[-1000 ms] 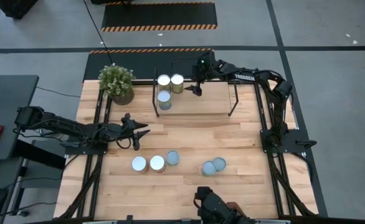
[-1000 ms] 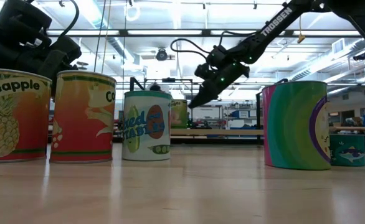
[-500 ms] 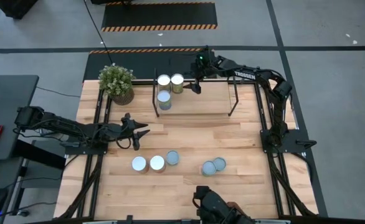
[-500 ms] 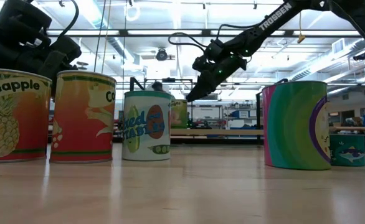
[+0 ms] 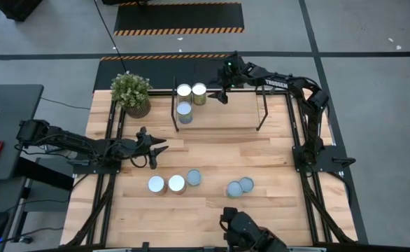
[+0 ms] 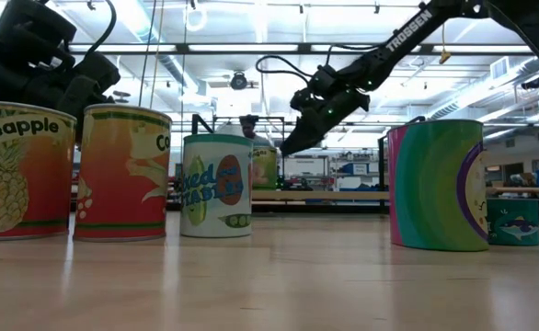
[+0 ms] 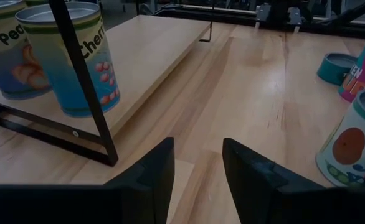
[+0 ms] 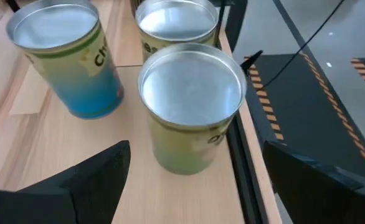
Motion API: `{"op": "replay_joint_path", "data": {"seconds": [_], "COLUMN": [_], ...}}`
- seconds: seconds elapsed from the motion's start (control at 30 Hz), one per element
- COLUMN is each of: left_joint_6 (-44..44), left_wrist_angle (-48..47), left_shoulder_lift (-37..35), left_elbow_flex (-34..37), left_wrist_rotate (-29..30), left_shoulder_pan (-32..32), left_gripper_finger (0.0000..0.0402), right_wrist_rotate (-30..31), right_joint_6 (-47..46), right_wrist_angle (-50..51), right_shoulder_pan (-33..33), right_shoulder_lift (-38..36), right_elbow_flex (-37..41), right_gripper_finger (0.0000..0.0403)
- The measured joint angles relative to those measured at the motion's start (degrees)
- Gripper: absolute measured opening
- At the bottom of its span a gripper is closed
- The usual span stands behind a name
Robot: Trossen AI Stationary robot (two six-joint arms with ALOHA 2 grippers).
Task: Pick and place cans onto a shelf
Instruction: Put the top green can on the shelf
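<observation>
Wooden bench (image 5: 212, 161) carried the shelf (image 5: 233, 112) at its far side, three cans (image 5: 185, 112) on its left end and five cans (image 5: 176, 183) near. Right pincer (image 5: 224, 94) hovered wide open, empty, beside them; left pincer (image 5: 156, 147) waited open. Cans looked rigid, smooth-sided, best gripped mid-wall.

Shelf board open beside my right gripper (image 5: 221, 96)

Three cans (image 5: 191, 100) crowd the shelf (image 5: 261, 119) end just beside my spread fingers; the board to the right of them lies bare. A black frame post (image 7: 83, 81) stands ahead of my left gripper (image 7: 198, 171).
</observation>
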State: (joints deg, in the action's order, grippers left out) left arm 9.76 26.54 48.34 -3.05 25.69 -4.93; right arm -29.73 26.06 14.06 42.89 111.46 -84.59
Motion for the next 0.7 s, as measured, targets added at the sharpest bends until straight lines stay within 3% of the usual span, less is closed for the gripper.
{"op": "replay_joint_path", "data": {"seconds": [0.4,0.7], "left_joint_6": [-0.57,-0.57], "left_wrist_angle": [0.96,0.96], "left_shoulder_lift": [0.01,0.00], "left_elbow_flex": [0.00,0.00], "left_wrist_rotate": [0.01,0.00], "left_shoulder_pan": [-0.02,-0.02], "left_gripper_finger": [0.0142,0.0142], "right_wrist_rotate": [2.64,1.73], "right_joint_6": [-2.15,-1.98], "right_wrist_angle": [-9.53,-8.19], "right_shoulder_pan": [-2.72,-3.61], "right_shoulder_lift": [0.07,0.07], "right_elbow_flex": [4.08,4.06], "right_gripper_finger": [0.0373,0.0373]}}
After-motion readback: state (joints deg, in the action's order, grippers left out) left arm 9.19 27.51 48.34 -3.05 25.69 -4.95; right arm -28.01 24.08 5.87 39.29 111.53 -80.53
